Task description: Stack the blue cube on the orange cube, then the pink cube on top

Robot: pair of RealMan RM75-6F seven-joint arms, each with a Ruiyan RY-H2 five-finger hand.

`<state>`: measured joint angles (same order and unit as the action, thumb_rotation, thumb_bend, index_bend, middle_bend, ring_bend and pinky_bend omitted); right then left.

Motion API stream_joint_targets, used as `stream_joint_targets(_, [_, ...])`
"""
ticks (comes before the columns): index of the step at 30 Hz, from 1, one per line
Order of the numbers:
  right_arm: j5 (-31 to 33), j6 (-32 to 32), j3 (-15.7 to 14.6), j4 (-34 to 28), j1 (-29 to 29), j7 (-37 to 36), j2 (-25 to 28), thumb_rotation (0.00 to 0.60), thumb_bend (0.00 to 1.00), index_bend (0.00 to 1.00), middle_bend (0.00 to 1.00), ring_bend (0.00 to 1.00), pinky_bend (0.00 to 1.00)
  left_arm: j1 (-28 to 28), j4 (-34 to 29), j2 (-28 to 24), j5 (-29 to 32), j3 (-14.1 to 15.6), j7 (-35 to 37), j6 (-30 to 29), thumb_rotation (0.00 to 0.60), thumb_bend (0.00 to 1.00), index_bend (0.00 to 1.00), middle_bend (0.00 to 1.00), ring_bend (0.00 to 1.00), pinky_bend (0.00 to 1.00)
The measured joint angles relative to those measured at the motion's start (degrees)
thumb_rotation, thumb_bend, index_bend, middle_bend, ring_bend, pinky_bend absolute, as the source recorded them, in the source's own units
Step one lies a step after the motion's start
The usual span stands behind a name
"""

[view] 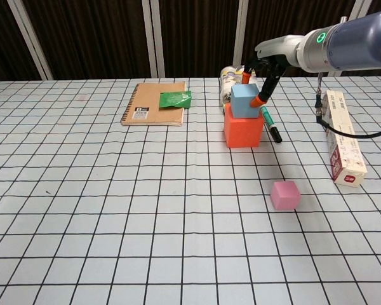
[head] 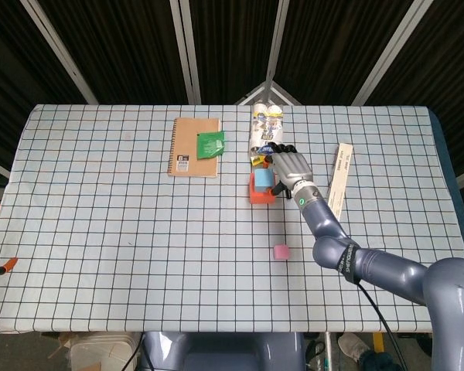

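The blue cube [head: 262, 179] [view: 244, 101] sits on top of the orange cube [head: 261, 196] [view: 244, 132], right of the table's middle. My right hand [head: 290, 166] [view: 267, 70] reaches in from the right and grips the blue cube, with one orange-tipped finger against its right side and another behind its top edge. The pink cube [head: 281, 252] [view: 285, 195] lies alone on the cloth, nearer to me and slightly right of the stack. My left hand shows only at the left edge of the head view.
A brown notebook [head: 195, 147] with a green packet [head: 210, 144] lies at the back left of the stack. A labelled bottle [head: 266, 124] lies just behind the stack, a green marker [view: 271, 126] beside it. A long carton [view: 341, 136] lies at the right.
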<state>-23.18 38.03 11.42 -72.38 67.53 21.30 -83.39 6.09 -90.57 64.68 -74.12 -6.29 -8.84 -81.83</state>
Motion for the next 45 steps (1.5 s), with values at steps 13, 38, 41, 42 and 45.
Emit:
stream_joint_targets(13, [0.0,0.3,0.1,0.7,0.1,-0.3,-0.5,0.6,0.45,0.36,0.0,0.05,0.0,0.0,-0.1,0.0,0.3,0.0,-0.1,0.1,0.6,0.11,0.05,0.0,0.0,0.0])
stream_joint_targets(38, [-1.2,0.0,-0.2,-0.7,-0.5,-1.4,0.2,0.6,0.45,0.35,0.0,0.05,0.0,0.1,-0.1,0.1,0.5,-0.1,-0.4,0.3,0.6,0.11,0.05,0.0,0.0,0.0])
stream_joint_targets(41, [-1.3,0.3,-0.2,-1.0,-0.5,-1.4,0.3,0.6,0.45,0.35,0.0,0.05,0.0,0.1,-0.1,0.1,0.5,-0.1,-0.4,0.2,0.6,0.11,0.05,0.0,0.0,0.0])
stream_joint_targets(42, [-1.3,0.4,-0.2,-1.1,-0.6,-1.4,0.3,0.6,0.45,0.35,0.0,0.05,0.0,0.1,-0.1,0.1,0.5,-0.1,-0.4,0.1,0.6,0.11,0.05,0.0,0.0,0.0])
stream_joint_targets(45, [-1.3,0.7,-0.2,-1.6,-0.6,-1.3,0.5,0.6,0.45,0.35,0.0,0.05,0.0,0.1,-0.1,0.1,0.5,-0.1,-0.4,0.1,0.6,0.11,0.05,0.0,0.0,0.0])
